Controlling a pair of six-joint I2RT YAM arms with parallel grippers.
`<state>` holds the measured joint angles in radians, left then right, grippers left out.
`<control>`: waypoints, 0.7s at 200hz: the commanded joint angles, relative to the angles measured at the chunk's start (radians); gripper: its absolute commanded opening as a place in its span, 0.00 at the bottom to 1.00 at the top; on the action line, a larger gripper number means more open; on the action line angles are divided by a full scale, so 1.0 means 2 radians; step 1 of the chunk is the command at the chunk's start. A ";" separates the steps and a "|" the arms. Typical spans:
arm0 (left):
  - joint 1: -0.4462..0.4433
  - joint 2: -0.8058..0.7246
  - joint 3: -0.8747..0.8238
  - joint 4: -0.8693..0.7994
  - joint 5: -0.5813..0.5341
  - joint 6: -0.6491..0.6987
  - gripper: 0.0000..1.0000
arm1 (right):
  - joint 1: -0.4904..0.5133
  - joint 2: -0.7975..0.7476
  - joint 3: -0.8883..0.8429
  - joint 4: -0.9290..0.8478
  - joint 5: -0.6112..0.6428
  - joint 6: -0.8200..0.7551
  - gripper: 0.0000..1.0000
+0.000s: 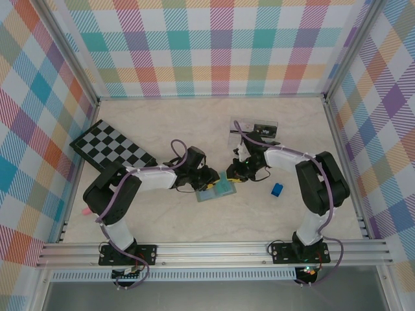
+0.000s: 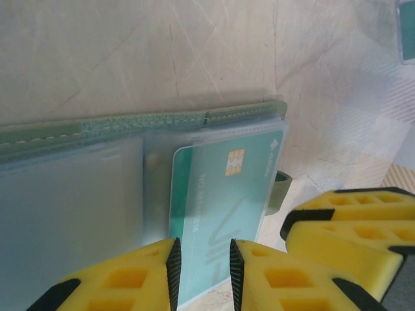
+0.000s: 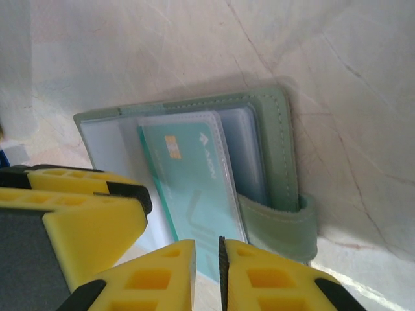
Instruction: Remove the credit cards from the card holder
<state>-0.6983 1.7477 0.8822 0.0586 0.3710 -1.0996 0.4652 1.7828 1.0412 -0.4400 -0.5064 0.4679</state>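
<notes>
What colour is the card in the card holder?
Teal-green credit card; left wrist view shows it best.

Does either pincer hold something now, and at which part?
No, neither does. The left pincer and right pincer stand at the protruding end of the teal card; both are still part open.

Open card holder (image 2: 149, 123) on the marbled table (image 2: 130, 52), its green stitched edge crossing mid-frame. A teal credit card (image 2: 220, 207) with a gold chip sits in a clear sleeve at centre. At the bottom edge, the left gripper (image 2: 205, 259) stands over the card's lower end, jaws a narrow gap apart. At lower right, the right gripper (image 2: 286, 221) lies beside the snap tab (image 2: 279, 193).
</notes>
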 commanded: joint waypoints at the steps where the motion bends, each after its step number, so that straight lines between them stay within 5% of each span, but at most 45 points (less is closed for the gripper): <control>1: -0.002 0.009 0.012 -0.003 0.008 0.009 0.28 | 0.004 0.016 0.019 -0.003 -0.003 -0.001 0.18; 140: 0.006 -0.006 -0.003 -0.017 0.006 0.024 0.28 | 0.007 0.055 0.024 -0.027 0.011 -0.015 0.18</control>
<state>-0.6952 1.7672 0.8852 0.0551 0.3840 -1.0828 0.4686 1.8603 1.0821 -0.4561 -0.4988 0.4561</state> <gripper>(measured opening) 0.278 0.184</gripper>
